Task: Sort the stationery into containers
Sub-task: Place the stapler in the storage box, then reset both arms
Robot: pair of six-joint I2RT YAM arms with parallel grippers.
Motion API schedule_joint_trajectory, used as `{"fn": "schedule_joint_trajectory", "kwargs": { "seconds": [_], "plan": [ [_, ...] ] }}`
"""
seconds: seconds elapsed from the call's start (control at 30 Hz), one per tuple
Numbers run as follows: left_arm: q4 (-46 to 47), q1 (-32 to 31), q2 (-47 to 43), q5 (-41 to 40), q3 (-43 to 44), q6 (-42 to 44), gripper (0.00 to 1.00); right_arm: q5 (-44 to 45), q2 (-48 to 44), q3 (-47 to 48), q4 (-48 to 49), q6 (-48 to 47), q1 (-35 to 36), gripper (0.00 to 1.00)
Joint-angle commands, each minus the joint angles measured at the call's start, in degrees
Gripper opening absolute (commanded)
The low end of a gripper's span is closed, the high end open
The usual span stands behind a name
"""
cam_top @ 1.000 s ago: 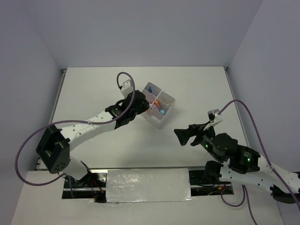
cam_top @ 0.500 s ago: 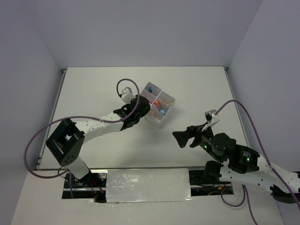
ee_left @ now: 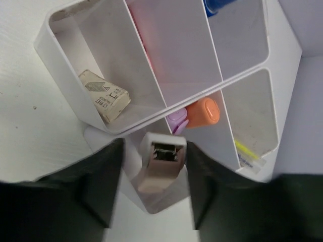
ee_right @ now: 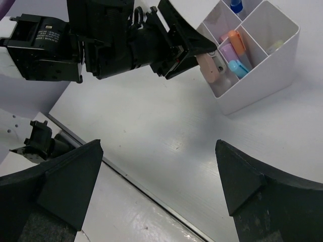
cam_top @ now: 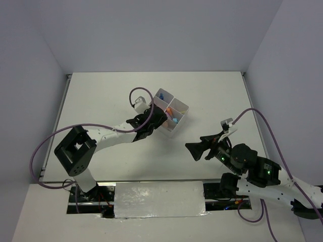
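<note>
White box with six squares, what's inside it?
An eraser, an orange highlighter, a yellow pen and a blue cap show. The pink stapler above covers whatever lies under it.

My left fingers (ee_left: 96,176) are dull black plastic, not shiny at all. The small pink stapler (ee_left: 160,166) looks like smooth, matt plastic, with a bit of grey metal at its end. The square white six-part box (ee_left: 53,65) is thin, smooth plastic with a soft shine. The pale eraser (ee_left: 103,96) wears a printed paper sleeve. The stubby orange highlighter (ee_left: 203,112) is smooth plastic. The white table (ee_left: 25,126) is matt, with fine lines like grain.
</note>
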Motion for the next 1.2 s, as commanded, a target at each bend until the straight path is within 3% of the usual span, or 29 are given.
{"fn": "schedule_joint_trajectory", "kwargs": {
  "seconds": [0.0, 0.1, 0.37, 0.53, 0.6, 0.67, 0.73, 0.8, 0.87, 1.03, 1.17],
  "plan": [
    [2.63, -1.09, -0.82, -1.08, 1.45, -1.41, 0.71, -0.78, 0.01, 0.14, 2.66, -0.77, 0.15, 1.0],
    [1.58, -1.79, -1.7, -2.13, 1.01, -1.76, 0.83, -1.57, 0.36, 0.14, 3.01, -0.95, 0.23, 1.0],
    [1.05, -3.99, -9.42, -4.68, -0.92, 0.95, 0.86, -0.7, 0.01, 0.05, 2.75, -0.86, 0.24, 1.0],
    [-9.84, -5.66, -19.86, -10.22, 1.71, 13.24, 0.99, 5.18, 0.71, 2.77, -2.5, 0.54, 0.15, 1.0],
    [-13.17, -5.49, -22.34, -11.09, 3.9, 22.38, 0.99, 7.73, 0.89, 5.04, -4.71, 0.9, 0.24, 1.0],
    [-23.7, -5.05, -24.98, -14.68, 6.45, 28.35, 0.99, 11.78, 1.85, 7.51, -9.89, 1.77, 0.24, 1.0],
    [-38.23, -4.52, -27.52, -18.9, 10.05, 28.47, 0.99, 15.45, 3.08, 12.16, -15.67, 2.39, 0.06, 1.0],
    [-44.89, -3.38, -30.51, -24.62, 9.81, 28.73, 0.99, 17.84, 4.83, 16.63, -19.29, 2.83, 0.15, 1.0],
    [-49.13, -0.76, -37.62, -25.51, 7.97, 31.7, 0.99, 21.53, 6.24, 19.28, -23.69, 2.74, 0.15, 1.0],
    [-45.81, 0.67, -60.87, -22.62, -0.83, 40.66, 0.99, 25.67, 7.31, 26.85, -32.47, 2.74, 0.15, 1.0],
    [-48.87, 0.67, -71.73, -25.42, -1.8, 43.74, 0.99, 27.43, 4.33, 29.75, -36.1, 3.19, 0.06, 1.0]
  ]
}}
